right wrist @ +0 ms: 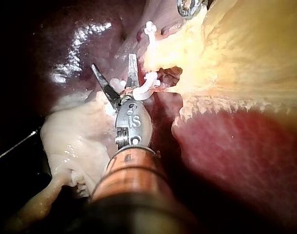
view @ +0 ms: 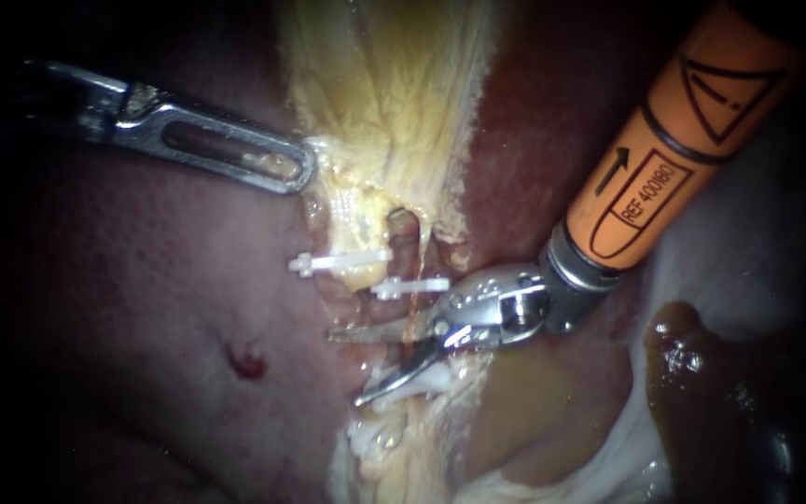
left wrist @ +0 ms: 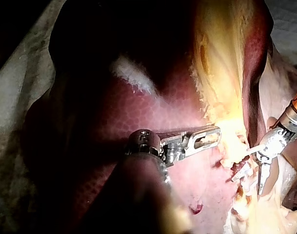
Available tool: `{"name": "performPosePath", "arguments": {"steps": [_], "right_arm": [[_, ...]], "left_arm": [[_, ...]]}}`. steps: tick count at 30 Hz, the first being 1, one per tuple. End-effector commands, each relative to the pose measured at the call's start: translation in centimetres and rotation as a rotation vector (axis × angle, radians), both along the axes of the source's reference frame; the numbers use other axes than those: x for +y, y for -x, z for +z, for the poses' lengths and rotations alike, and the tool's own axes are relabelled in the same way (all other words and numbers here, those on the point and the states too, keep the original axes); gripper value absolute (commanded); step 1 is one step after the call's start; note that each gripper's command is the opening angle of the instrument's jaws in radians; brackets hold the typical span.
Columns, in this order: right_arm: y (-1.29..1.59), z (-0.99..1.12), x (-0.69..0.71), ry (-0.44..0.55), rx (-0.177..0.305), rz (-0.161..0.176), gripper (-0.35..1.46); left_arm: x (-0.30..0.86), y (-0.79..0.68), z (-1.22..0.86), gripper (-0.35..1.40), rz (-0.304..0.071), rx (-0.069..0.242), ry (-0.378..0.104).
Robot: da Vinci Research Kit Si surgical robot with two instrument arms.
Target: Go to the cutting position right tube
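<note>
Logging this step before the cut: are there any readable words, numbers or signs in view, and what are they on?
Right instrument: there is print on its orange shaft and metal wrist, but instrument marks are not read off here.
Left instrument, white clips, liver: no text visible.

Place: a surgical practice bench is showing.
Specimen: the liver (left wrist: 153, 122) is lying bare on pale cloth (left wrist: 19, 97).
Tools: the right instrument (view: 347, 367) is entering from 2 o'clock; white clips (view: 338, 263) are pinching tubes (view: 405, 245) at centre.
</note>
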State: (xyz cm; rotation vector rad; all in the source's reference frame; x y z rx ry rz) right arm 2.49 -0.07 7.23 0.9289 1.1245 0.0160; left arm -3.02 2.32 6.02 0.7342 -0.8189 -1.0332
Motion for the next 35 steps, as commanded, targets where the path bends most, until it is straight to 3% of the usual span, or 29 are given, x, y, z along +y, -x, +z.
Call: {"name": "performPosePath", "arguments": {"steps": [1,10,21,35], "right_arm": [[-0.02,0.01,0.0,0.0,-0.003,0.002,1.32],[-0.03,-0.04,-0.03,-0.005,-0.006,0.001,1.34],[0.06,-0.38,-0.03,-0.02,0.007,-0.007,1.34],[0.06,-0.37,-0.03,-0.021,0.009,-0.002,1.36]], "left_arm": [[0.0,0.0,0.0,-0.35,0.0,0.0,0.0],[0.0,0.01,0.0,-0.35,0.0,0.0,0.0],[-0.01,-0.01,0.0,-0.35,0.001,0.0,0.0],[-0.01,-0.01,0.0,-0.35,0.0,0.0,0.0]]}}
